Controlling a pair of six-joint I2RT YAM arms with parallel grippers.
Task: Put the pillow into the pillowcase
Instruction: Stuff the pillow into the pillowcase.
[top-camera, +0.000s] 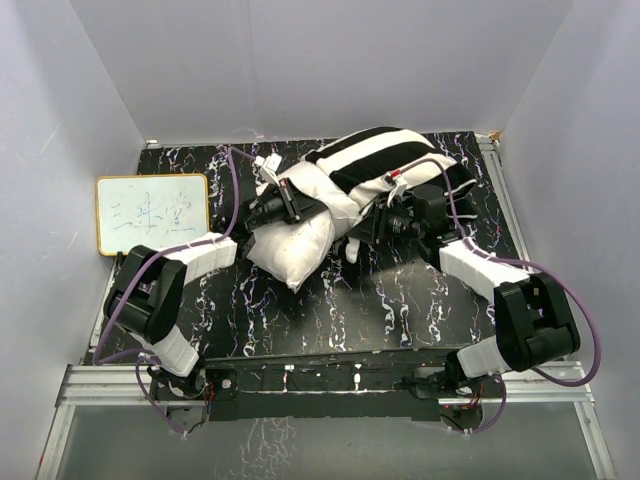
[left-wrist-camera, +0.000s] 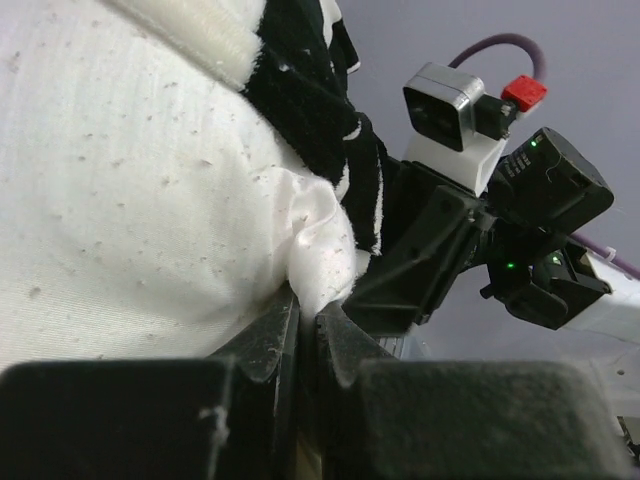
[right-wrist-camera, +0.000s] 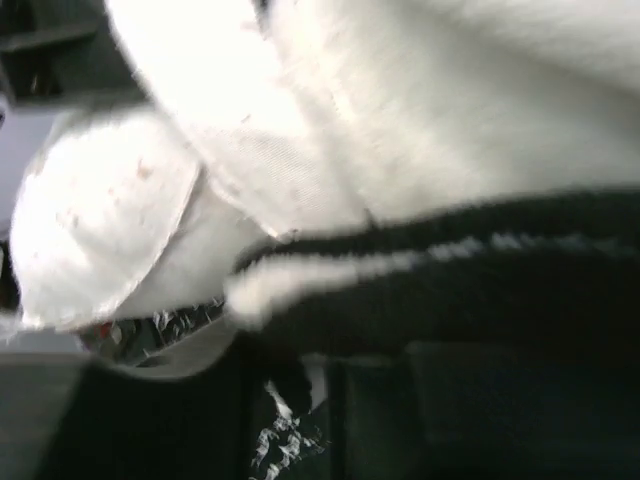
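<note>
the pillow (top-camera: 292, 248) lies in the middle of the table (top-camera: 300, 315), its far end inside the striped pillowcase (top-camera: 375, 160), its near corner bare. the left gripper (left-wrist-camera: 306, 322) is clamped tight on a fold of pillow cloth. the right gripper (right-wrist-camera: 318, 400) sits under the pillowcase's edge; whether it grips i cannot tell. a whiteboard (top-camera: 152, 213) lies at the left edge.

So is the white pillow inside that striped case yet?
Partly in: the pillowcase covers the far end of the pillow, whose near white half sticks out bare.
</note>
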